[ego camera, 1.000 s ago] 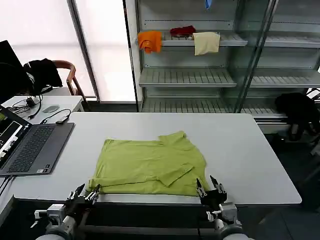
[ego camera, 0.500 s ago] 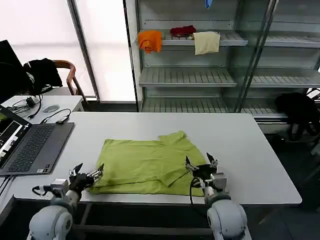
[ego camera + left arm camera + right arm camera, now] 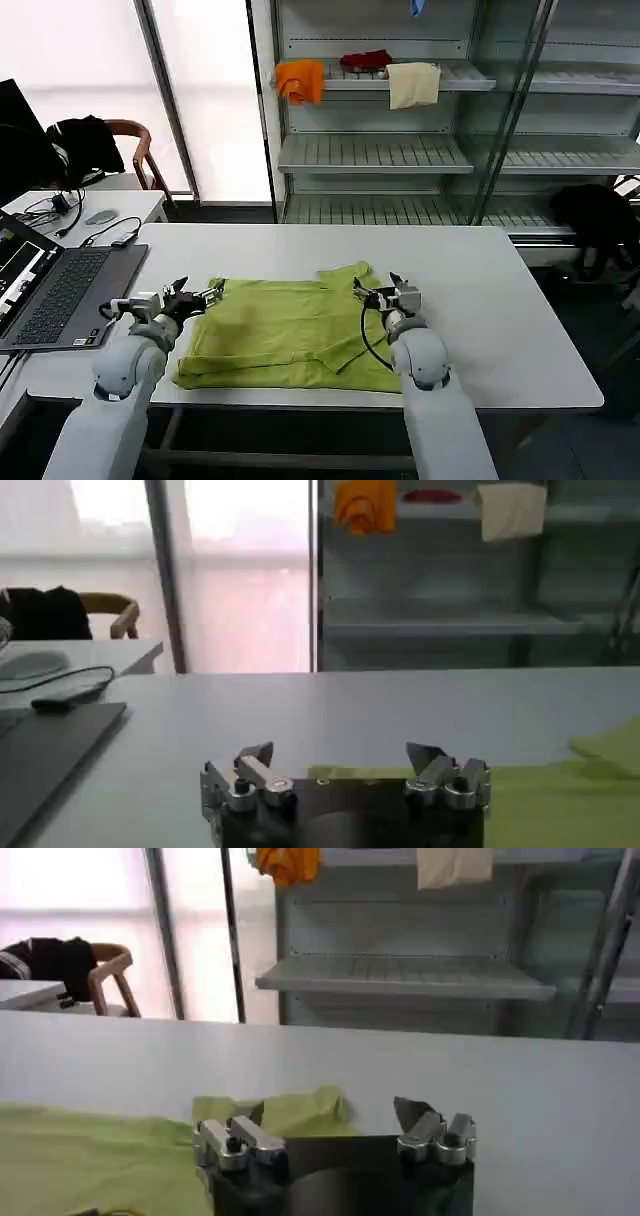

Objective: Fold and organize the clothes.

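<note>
The lime T-shirt (image 3: 300, 335) sits flat on the white table (image 3: 500, 310), toward the near edge and roughly centered, already partly folded: the near sleeve looks tucked in and there's a diagonal flap lying across the front, with the far sleeve poking up at about 1 o'clock from the shirt's middle. So it looks like only the near side fold is done, and it's a wide rectangle for now and probably needs at least one more fold in half plus a tidy-up. The left gripper (image 3: 196, 296) hovers over the shirt's far corner at roughly 10 o'clock, jaws spread wide, nothing in them. The right gripper (image 3: 378, 292) is by the far sleeve around 1 o'clock, also wide open and empty. A laptop (image 3: 60, 295) sits off at 9 o'clock, well apart.
</note>
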`<state>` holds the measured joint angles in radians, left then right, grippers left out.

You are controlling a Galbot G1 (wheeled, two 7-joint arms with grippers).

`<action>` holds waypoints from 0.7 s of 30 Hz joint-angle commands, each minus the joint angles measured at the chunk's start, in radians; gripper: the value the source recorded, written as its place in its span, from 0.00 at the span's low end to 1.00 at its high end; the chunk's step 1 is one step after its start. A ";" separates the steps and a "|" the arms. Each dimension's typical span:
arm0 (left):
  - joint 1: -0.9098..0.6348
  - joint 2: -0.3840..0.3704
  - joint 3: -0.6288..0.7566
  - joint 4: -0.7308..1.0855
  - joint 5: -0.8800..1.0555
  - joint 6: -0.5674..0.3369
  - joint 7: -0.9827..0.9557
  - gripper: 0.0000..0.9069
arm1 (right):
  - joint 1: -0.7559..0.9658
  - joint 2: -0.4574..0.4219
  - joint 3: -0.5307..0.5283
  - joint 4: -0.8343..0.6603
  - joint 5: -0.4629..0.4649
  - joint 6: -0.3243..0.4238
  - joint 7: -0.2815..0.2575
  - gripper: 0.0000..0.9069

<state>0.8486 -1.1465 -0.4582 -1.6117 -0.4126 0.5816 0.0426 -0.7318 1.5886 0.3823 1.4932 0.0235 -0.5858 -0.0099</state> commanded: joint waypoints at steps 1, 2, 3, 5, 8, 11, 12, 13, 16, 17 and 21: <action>-0.171 0.012 0.090 0.235 0.049 -0.001 0.065 1.00 | 0.164 0.033 0.013 -0.260 -0.025 0.002 -0.004 1.00; -0.175 0.009 0.092 0.243 0.054 -0.001 0.068 1.00 | 0.166 0.034 0.014 -0.264 -0.025 0.002 -0.004 1.00; -0.179 0.006 0.095 0.258 0.056 -0.001 0.068 1.00 | 0.172 0.035 0.015 -0.278 -0.025 0.002 -0.001 1.00; -0.185 0.002 0.095 0.276 0.066 -0.001 0.071 1.00 | 0.179 0.037 0.016 -0.290 -0.025 0.002 0.001 1.00; -0.180 -0.002 0.091 0.292 0.065 -0.001 0.074 1.00 | 0.187 0.041 0.019 -0.304 -0.024 0.003 0.003 1.00; -0.170 -0.004 0.079 0.294 0.054 -0.001 0.080 1.00 | 0.191 0.045 0.018 -0.312 -0.025 0.003 0.004 1.00; -0.165 -0.002 0.074 0.292 0.046 0.000 0.082 1.00 | 0.192 0.047 0.018 -0.316 -0.026 0.003 0.006 1.00; -0.162 -0.001 0.072 0.292 0.042 0.000 0.083 1.00 | 0.193 0.050 0.019 -0.320 -0.028 0.003 0.007 1.00; -0.156 0.002 0.061 0.294 0.038 -0.001 0.085 1.00 | 0.192 0.054 0.018 -0.325 -0.035 0.003 0.005 1.00; -0.155 0.002 0.059 0.294 0.039 0.000 0.085 1.00 | 0.192 0.056 0.017 -0.325 -0.037 0.004 0.003 1.00; -0.154 0.004 0.054 0.298 0.041 -0.001 0.084 0.68 | 0.192 0.066 0.015 -0.334 -0.058 0.004 -0.005 0.87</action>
<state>0.7129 -1.1449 -0.4035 -1.3608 -0.3732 0.5815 0.1155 -0.5662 1.6090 0.3961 1.2099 -0.0164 -0.5814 -0.0105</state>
